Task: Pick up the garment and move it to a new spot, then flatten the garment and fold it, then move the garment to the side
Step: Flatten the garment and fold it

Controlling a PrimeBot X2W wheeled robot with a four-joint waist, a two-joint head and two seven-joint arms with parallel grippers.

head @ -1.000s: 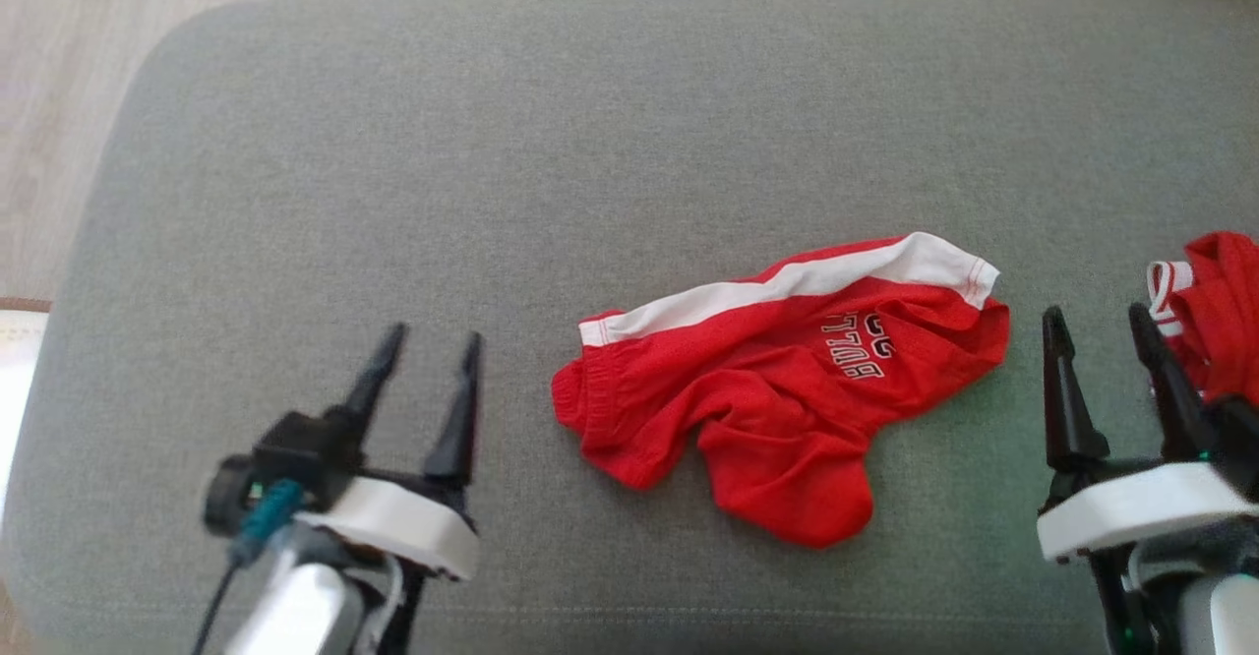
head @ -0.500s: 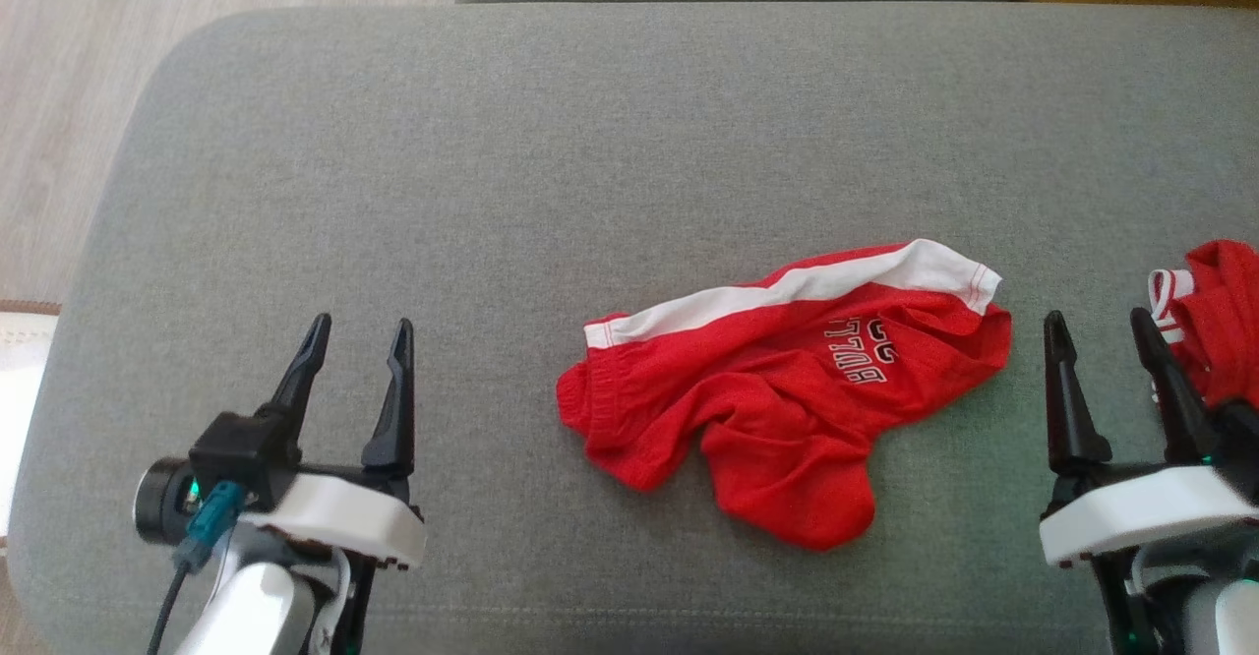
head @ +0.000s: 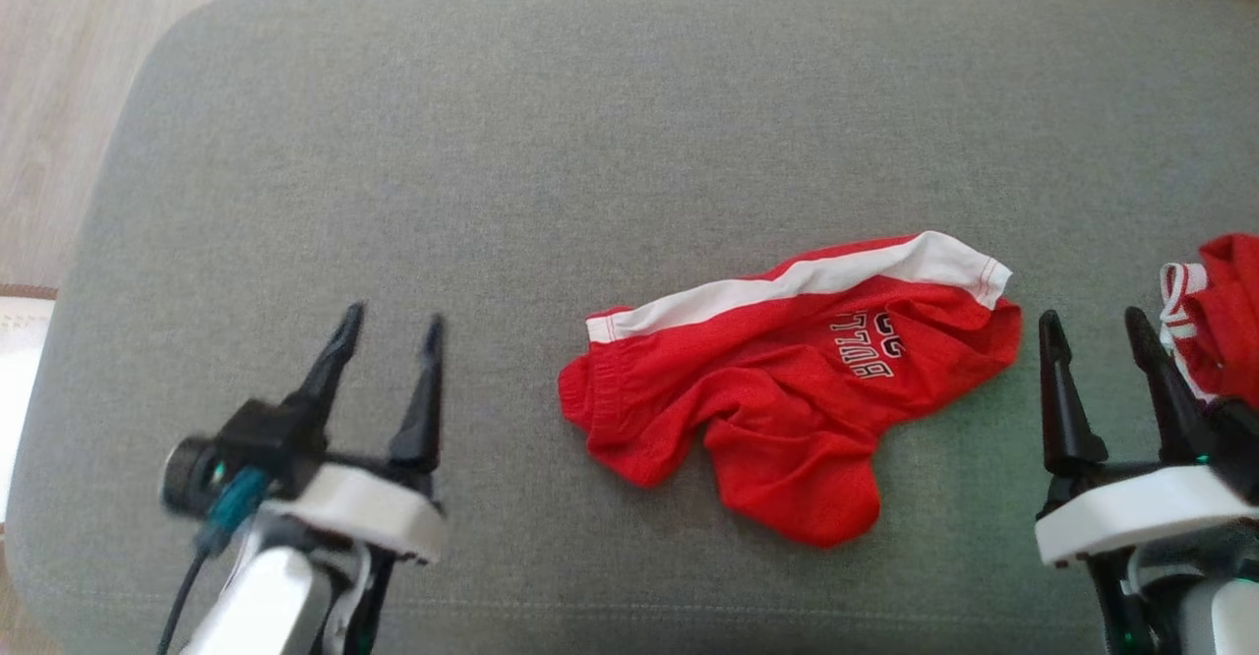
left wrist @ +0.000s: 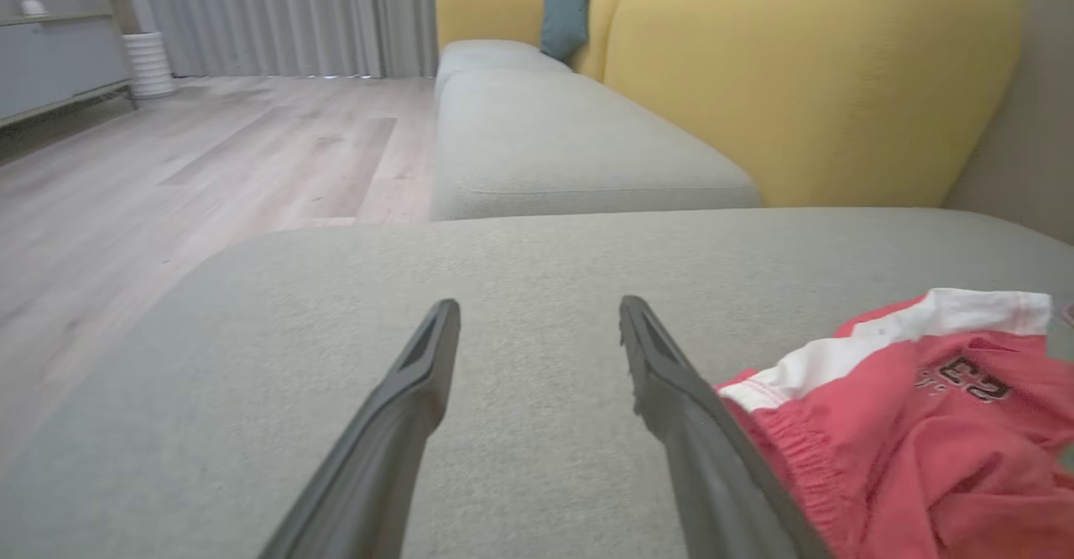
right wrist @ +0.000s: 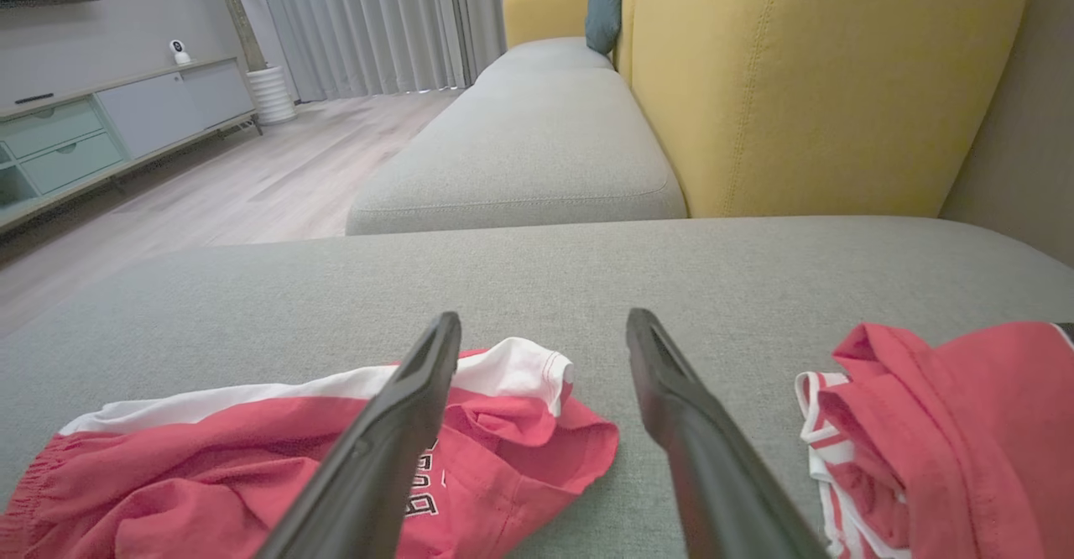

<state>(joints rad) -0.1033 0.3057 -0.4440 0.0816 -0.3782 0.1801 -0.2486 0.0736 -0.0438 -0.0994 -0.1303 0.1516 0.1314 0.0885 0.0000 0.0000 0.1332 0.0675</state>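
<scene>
Crumpled red-and-white fabric shorts [head: 777, 409]: lettering was partly hidden in folds.
Left gripper [head: 393, 316]: I saw it spread, empty.
Right gripper [head: 1092, 315]: likewise.

You're looking at a garment [head: 777, 409] of red cloth with a white stripe and lettering, crumpled and unfolded, lying right of centre on the near side.

Red, white-banded garment [head: 787, 409]; grey cushion [head: 492, 173]
</scene>
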